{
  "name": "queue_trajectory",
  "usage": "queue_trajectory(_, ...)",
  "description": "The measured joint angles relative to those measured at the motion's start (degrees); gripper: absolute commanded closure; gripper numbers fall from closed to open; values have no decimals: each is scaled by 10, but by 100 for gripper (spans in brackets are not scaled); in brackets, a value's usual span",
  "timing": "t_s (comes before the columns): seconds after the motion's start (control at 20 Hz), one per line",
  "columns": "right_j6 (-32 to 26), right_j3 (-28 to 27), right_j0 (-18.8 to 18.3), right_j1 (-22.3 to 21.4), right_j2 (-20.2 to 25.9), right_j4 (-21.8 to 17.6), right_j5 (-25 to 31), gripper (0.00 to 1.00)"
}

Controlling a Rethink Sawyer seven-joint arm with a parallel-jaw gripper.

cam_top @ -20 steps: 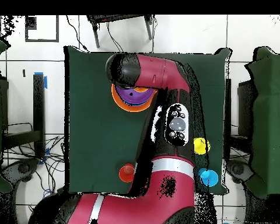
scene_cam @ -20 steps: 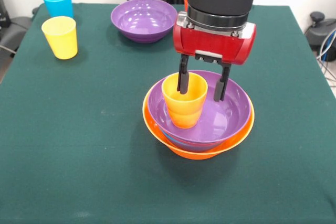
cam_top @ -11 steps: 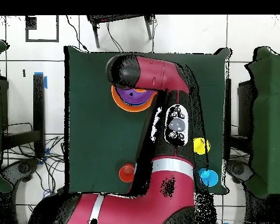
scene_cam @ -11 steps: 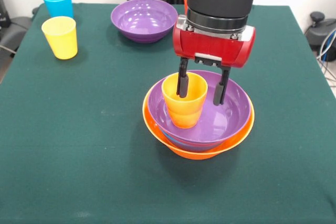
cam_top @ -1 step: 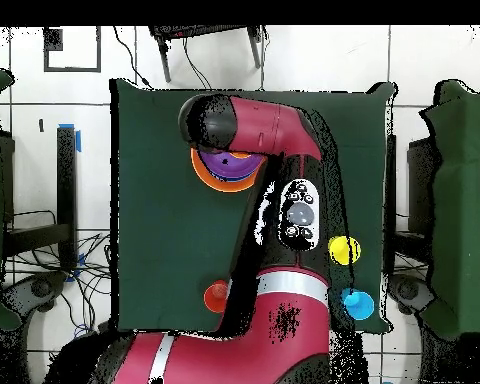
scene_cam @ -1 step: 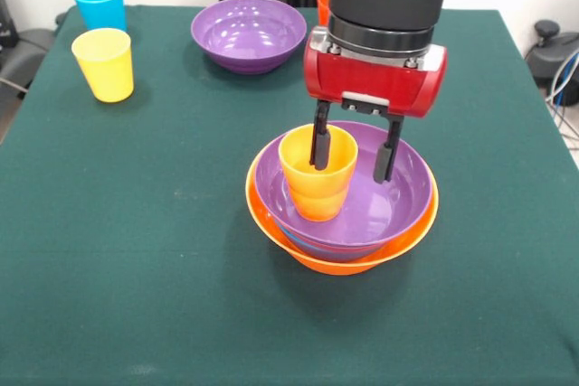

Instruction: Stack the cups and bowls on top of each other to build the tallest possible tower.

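1. Where the dark green cloth-covered table [scene_cam @ -1 step: 136, 250] meets its far left corner in the front view, a light blue plastic tumbler [scene_cam @ -1 step: 99, 4] stands upright, and a yellow plastic tumbler [scene_cam @ -1 step: 104, 63] stands just beside it, nearer the camera; both are smooth, handle-less and tapered.
2. Further right, a wide glossy purple plastic bowl [scene_cam @ -1 step: 247, 33] sits alone near the far edge, open side up.
3. At the table's middle stands the tower: a large glossy orange plastic bowl [scene_cam @ -1 step: 339, 258] as base, with a second wide purple bowl [scene_cam @ -1 step: 389, 201] nested in it and a thin blue rim just showing between them.
4. An orange plastic cup [scene_cam @ -1 step: 317, 175] stands upright inside that purple bowl, towards its left side.
5. The red and black gripper [scene_cam @ -1 step: 351, 149] hangs over the tower with its two dark fingers spread apart; one finger [scene_cam @ -1 step: 320, 140] hovers above the cup, the other [scene_cam @ -1 step: 387, 153] is outside it over the bowl, and they grasp nothing.
6. Behind the arm, a sliver of a red-orange cup [scene_cam @ -1 step: 322, 2] shows, mostly hidden.
7. Seen from overhead, the arm [cam_top @ -1 step: 274, 135] covers much of the tower.
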Motion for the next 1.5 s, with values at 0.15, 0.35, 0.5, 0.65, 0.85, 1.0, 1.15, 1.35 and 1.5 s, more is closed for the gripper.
queue_trajectory(0.15, 0, 0, 6, 0, -2, 0, 0, 0)
queue_trajectory(0.35, 0, 0, 16, 0, -5, 0, 0, 0)
queue_trajectory(0.5, 0, 0, 27, 1, -10, 0, 0, 0)
queue_trajectory(0.65, 0, 0, 36, 1, -13, 1, 0, 0)
queue_trajectory(0.85, 0, 0, 44, 2, -17, 1, 0, 0)
queue_trajectory(1.0, 0, 0, 46, 2, -19, 4, 0, 0)
queue_trajectory(1.15, 0, 0, 46, 3, -21, 7, 0, 0)
queue_trajectory(1.35, 0, 0, 46, 5, -23, 9, 0, 0)
queue_trajectory(1.5, 0, 0, 46, 8, -25, 12, 0, 0)
